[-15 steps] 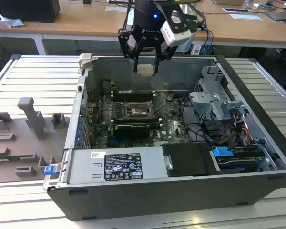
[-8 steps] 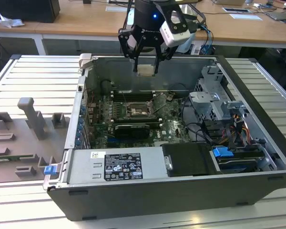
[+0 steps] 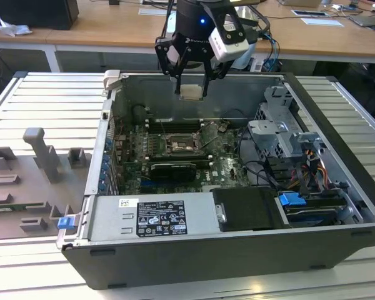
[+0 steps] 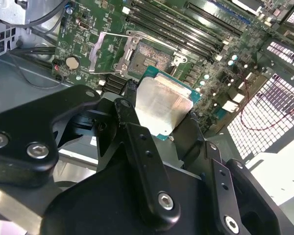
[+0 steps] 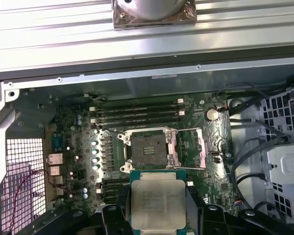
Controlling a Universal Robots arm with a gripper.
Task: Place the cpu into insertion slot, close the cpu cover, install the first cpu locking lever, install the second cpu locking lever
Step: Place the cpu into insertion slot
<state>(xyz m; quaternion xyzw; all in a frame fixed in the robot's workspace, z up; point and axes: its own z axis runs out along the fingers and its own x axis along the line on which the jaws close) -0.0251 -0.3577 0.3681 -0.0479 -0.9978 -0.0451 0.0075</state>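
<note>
My gripper (image 3: 191, 89) hangs above the open computer case, shut on the cpu (image 3: 191, 93), a small flat square chip held by two opposite edges. In both wrist views the cpu (image 5: 157, 201) (image 4: 161, 103) shows its dull silver face between the black fingers (image 5: 121, 208). Below it on the green board lies the insertion slot (image 5: 148, 149) (image 4: 150, 54) (image 3: 178, 144), a dark square socket with nothing in it. The cpu cover (image 5: 199, 146) (image 4: 104, 49) is swung open beside the socket. The cpu is well above the board and touches nothing else.
Long black memory slots (image 5: 137, 112) run beside the socket. A black graphics card (image 3: 173, 169) lies across the board, with a power supply (image 3: 153, 215) in front. A drive cage and cables (image 3: 281, 134) fill the exterior view's right. Grey fixtures (image 3: 44, 156) stand outside the case.
</note>
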